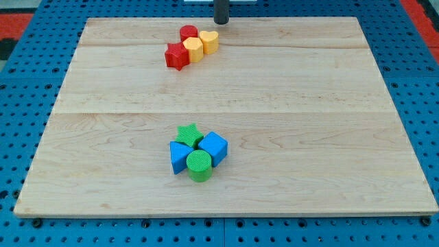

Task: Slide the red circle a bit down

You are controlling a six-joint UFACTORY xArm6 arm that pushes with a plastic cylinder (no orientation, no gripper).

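Observation:
The red circle [188, 32] sits near the view's top edge of the wooden board [309, 137]. It touches a yellow block [193, 49] below it and a second yellow block [209, 42] to its right. A red star [177, 56] lies at the lower left of this cluster. My tip [221, 22] is at the view's top, just right of and slightly above the red circle, close to the right yellow block but apart from it.
A second cluster lies lower in the middle: a green star [187, 134], a blue block [214, 147], another blue block [180, 157] and a green circle [199, 165]. A blue pegboard [27, 103] surrounds the board.

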